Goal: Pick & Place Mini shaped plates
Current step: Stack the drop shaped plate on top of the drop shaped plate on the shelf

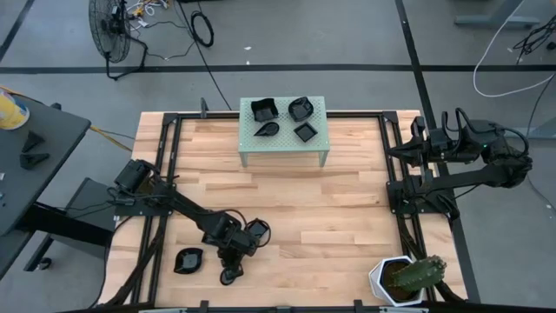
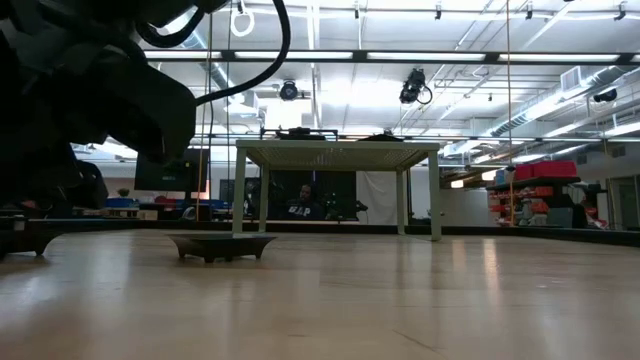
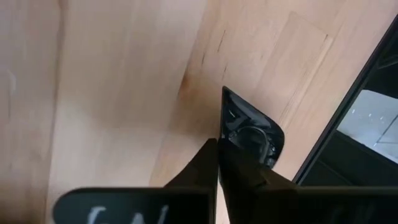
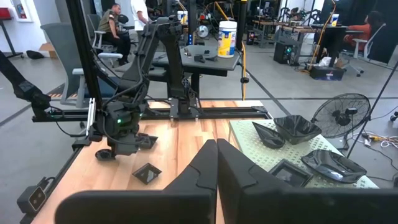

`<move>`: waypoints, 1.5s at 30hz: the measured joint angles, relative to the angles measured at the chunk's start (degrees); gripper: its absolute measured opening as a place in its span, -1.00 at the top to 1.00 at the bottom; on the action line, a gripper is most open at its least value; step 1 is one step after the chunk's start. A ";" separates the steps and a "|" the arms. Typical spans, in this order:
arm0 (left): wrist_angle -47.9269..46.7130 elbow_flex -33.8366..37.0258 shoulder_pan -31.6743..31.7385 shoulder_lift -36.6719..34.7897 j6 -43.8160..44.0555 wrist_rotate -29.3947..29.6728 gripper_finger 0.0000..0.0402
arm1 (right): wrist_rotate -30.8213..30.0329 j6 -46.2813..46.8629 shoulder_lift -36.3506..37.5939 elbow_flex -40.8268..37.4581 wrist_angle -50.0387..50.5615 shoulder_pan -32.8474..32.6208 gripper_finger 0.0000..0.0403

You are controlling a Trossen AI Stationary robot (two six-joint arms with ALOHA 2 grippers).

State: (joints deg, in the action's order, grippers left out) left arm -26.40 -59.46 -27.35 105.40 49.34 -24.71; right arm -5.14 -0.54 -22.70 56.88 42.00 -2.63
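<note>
So the perforated stand (image 1: 283,132) sits at the far middle of the surface (image 1: 330,217), with four mini plates (image 1: 284,117) on top. Near the front left edge there are three plates lying on the surface, and the left gripper (image 1: 233,265) is just to the right of the leftmost one. The cactus pot (image 1: 401,278) is in the front right corner.

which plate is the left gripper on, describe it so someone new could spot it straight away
Start at the wooden table and go to its near-left corner, far from the pale green stand that carries four black plates. Three small black plates lie there; the left gripper is shut on the rim of one plate. One loose plate beside it lies untouched, farther toward the table's left edge.
</note>
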 joint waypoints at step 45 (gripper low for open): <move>-10.80 -5.42 20.73 -20.90 15.05 34.10 0.99 | 0.01 0.00 0.00 -0.02 0.01 0.00 0.98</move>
State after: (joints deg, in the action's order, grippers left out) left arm -37.19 -64.88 -6.61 84.50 64.40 9.39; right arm -5.14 -0.54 -22.70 56.86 42.01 -2.63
